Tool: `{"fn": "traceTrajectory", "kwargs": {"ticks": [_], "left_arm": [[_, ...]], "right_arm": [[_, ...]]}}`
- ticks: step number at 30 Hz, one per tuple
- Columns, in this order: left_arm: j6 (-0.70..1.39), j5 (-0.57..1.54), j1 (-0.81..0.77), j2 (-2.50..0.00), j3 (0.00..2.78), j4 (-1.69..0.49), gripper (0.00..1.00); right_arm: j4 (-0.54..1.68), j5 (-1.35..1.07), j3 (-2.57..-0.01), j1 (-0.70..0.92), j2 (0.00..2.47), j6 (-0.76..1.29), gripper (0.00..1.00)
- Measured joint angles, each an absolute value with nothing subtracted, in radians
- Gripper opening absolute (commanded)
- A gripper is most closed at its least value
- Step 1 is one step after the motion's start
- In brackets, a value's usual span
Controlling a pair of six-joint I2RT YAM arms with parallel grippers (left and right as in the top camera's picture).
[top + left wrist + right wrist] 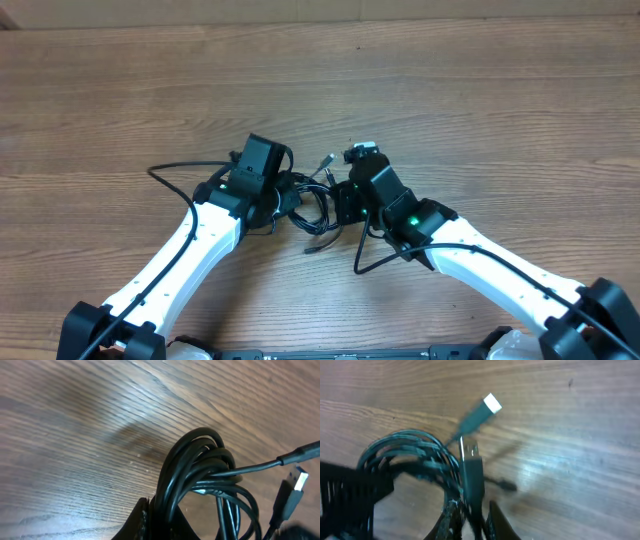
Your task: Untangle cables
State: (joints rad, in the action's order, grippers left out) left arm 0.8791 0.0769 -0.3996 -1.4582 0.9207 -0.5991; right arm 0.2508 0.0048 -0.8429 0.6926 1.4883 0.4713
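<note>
item: cables [312, 208], tangled bundle, left gripper [161, 527] and right gripper [470, 520] both clamping shut on strands, pulling-apart step seemingly beginning, next move likely needing slow outward separation.

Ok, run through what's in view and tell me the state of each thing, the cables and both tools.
cables: tangled in one coiled bunch, not yet separated
left tool: shut on the coiled cables
right tool: shut on the cables, just below a plug
pale-tipped plug: free, sticking out of the bunch
loose strand: trailing on the table, in front of the bunch
</note>
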Motion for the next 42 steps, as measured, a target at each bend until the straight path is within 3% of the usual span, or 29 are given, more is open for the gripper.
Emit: {"fn": "traceTrajectory", "kwargs": {"ticks": [7,9,12,13,25,31,42], "left_arm": [[0.992,0.056,-0.400,-1.458,0.921,-0.579,0.04],[1.004,0.060,-0.400,-1.458,0.921,-0.577,0.04],[1.011,0.054,-0.398,-1.458,0.921,-0.570,0.04],[1.009,0.051,-0.397,-1.458,0.921,-0.565,0.04],[0.778,0.039,-0.397,-1.458,0.921,-0.560,0.04],[0.728,0.064,-0.397,-1.458,0.921,-0.524,0.04],[0.659,0.146,-0.396,-1.458,0.921,-0.509,0.04]], "right_arm": [[0.424,-0.011,-0.857,0.687,1.472,0.659,0.10],[0.444,-0.015,-0.857,0.687,1.473,0.706,0.22],[0.477,-0.018,-0.857,0.687,1.474,0.743,0.63],[0.482,-0.019,-0.857,0.687,1.477,0.752,0.66],[0.401,-0.022,-0.857,0.687,1.482,0.704,0.78],[0.353,-0.030,-0.857,0.687,1.482,0.577,0.63],[0.349,-0.018,-0.822,0.687,1.507,0.553,0.63]]}}
